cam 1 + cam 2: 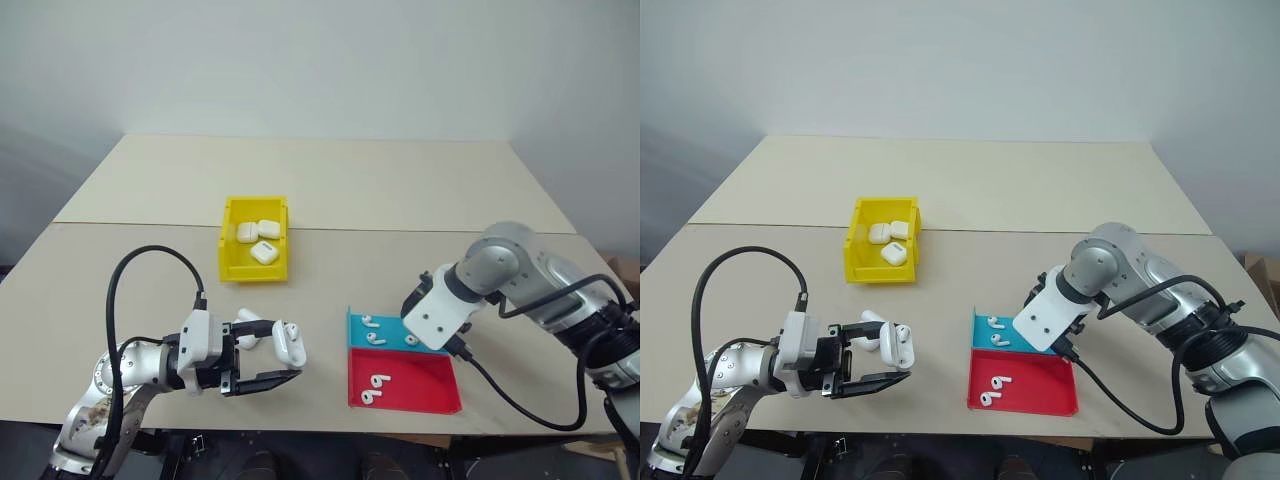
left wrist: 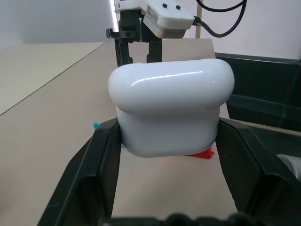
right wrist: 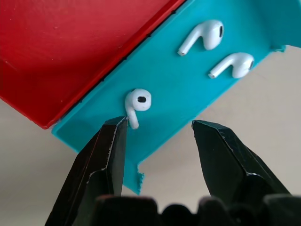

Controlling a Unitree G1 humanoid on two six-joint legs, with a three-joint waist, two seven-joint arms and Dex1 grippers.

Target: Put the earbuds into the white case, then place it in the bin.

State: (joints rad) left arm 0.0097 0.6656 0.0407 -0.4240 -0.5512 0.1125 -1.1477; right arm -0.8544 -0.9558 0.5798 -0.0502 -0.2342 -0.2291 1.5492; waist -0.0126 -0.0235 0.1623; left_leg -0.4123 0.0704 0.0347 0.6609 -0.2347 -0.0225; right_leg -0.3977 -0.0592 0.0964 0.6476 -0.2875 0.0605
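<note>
Left gripper (image 2: 164, 141) pinches white case (image 2: 171, 106). Right wrist view: right gripper (image 3: 160, 129) spread over blue tray (image 3: 188, 94); one fingertip (image 3: 115, 129) beside an earbud (image 3: 137, 104).

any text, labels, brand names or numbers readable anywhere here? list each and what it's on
No text, brand or number can be read in these pictures.
The cases in the yellow bin: only the front one has a small dark patch on top, maybe a label, too small to read.
The white case in the left gripper: plain glossy surface, no marking.
The blue tray, the red tray and the earbuds: no marking.
</note>
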